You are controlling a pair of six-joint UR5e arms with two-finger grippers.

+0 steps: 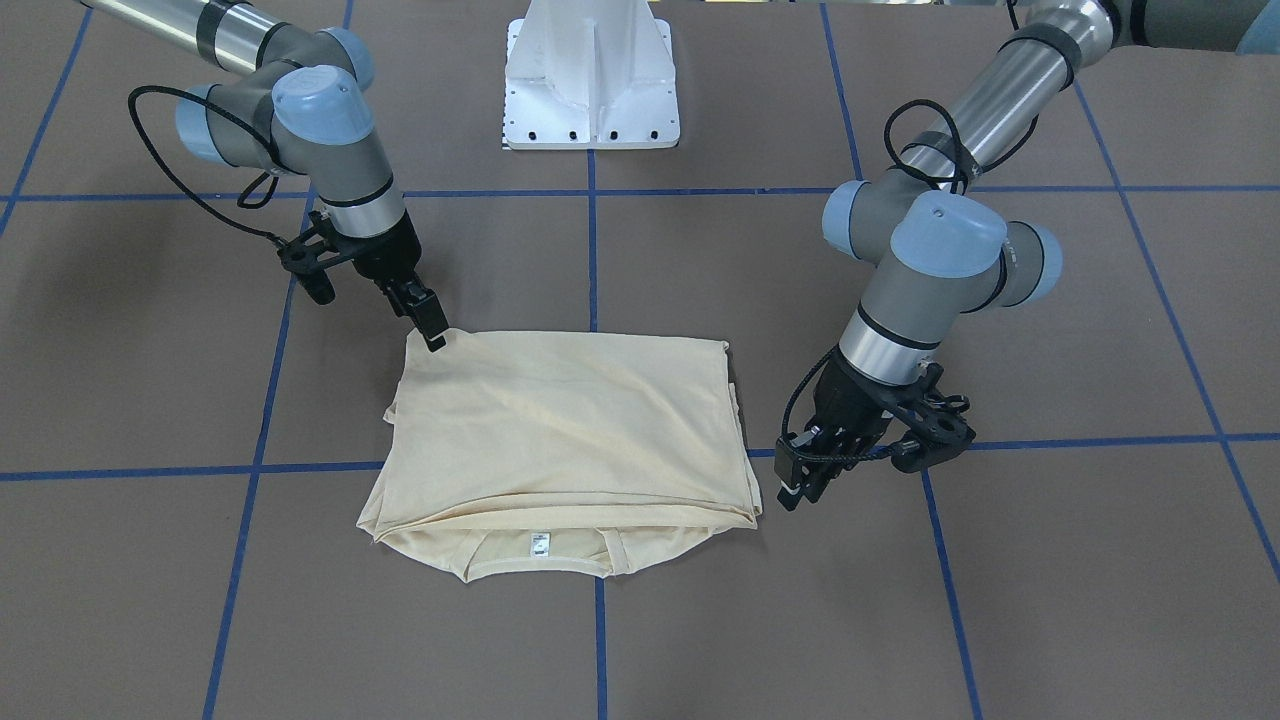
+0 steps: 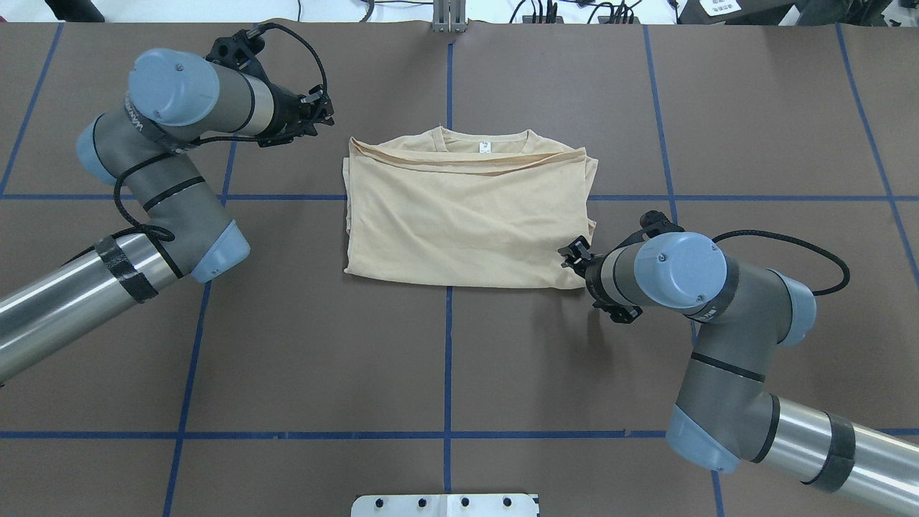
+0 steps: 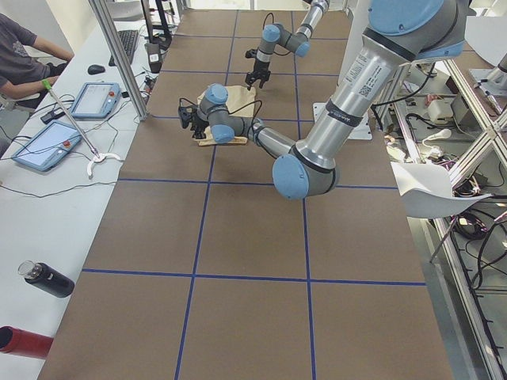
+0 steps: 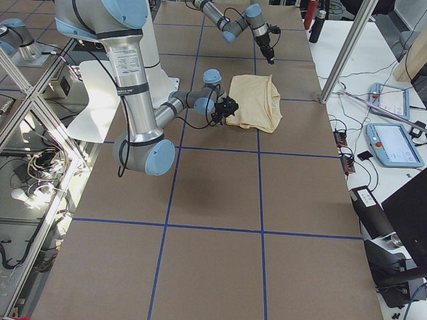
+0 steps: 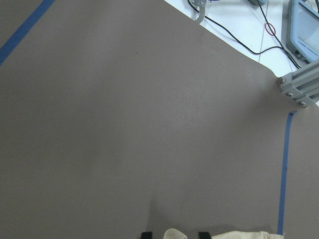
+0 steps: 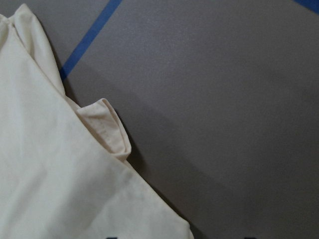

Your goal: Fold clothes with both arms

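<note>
**On the brown table: folded shirt, a gripper at two opposite corners**

Front-facing: the T-shirt lies folded into a rectangle on the table. Its neck label is at the edge away from the pedestal base. Brown surface shows on every side of the shirt. The right gripper touches the shirt's base-side corner. The left gripper stands just off the diagonally opposite corner.

Overhead: a strip of table separates the left gripper from the shirt. The layered collar-side edges sit unevenly.

Left wrist: the fingertips are spread, with shirt edge showing between them.

Right wrist: the dark tips, barely visible, stand wide apart above the shirt's corner.

Side views: the shirt lies between both grippers.
</note>
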